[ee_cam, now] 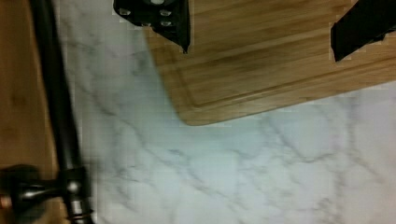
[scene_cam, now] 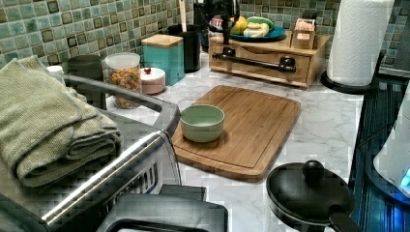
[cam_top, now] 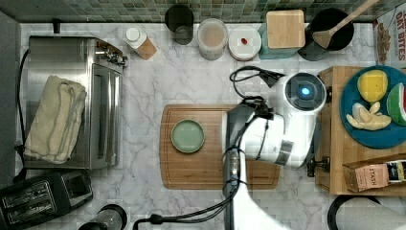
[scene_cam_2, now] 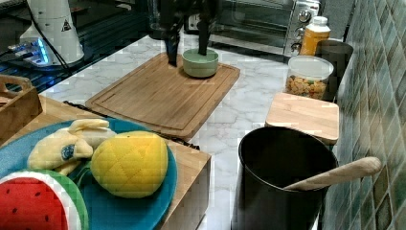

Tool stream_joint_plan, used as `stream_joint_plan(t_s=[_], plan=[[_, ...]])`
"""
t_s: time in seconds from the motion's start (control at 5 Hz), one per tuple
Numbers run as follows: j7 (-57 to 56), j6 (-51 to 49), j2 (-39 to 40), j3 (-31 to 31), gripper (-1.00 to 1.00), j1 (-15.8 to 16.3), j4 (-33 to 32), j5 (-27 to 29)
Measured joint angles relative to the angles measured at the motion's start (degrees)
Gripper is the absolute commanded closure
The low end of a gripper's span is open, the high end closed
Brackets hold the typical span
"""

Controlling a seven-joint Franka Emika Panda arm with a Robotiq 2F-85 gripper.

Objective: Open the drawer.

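Drawer (scene_cam: 263,60): closed, bar handle (ee_cam: 53,100) free. Hand (ee_cam: 259,35): fingers apart, empty, over cutting board (ee_cam: 280,70) corner, marble tabletop (ee_cam: 233,163).

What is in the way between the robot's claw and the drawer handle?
Nothing visible. In the wrist view the open gripper hangs over the cutting board corner, with bare marble counter between it and the drawer's bar handle.

The counter (cam_top: 191,72) is white marble with grey veins, and the back wall (scene_cam: 72,24) is tiled in small green and teal squares. A pale green bowl (cam_top: 187,136) sits on a warm brown cutting board (cam_top: 201,172). The drawer (scene_cam: 263,60) is light wood with a dark handle (ee_cam: 53,107). A blue plate (scene_cam_2: 158,201) carries a yellow quilted fruit (scene_cam_2: 129,164) and a red, green-rimmed watermelon slice (scene_cam_2: 33,203). The toaster oven (cam_top: 72,57) is steel under a beige towel (cam_top: 55,119).
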Motion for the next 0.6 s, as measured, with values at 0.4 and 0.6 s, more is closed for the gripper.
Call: stream_joint_plan(t_s=[0.4,0.6], plan=[[-10.5,3.4,1.2,-2.4,-1.0,-4.1,-1.2,-1.7],[-12.1,5.8,1.2,-2.6,-1.0,-5.4,-1.2,-1.7]])
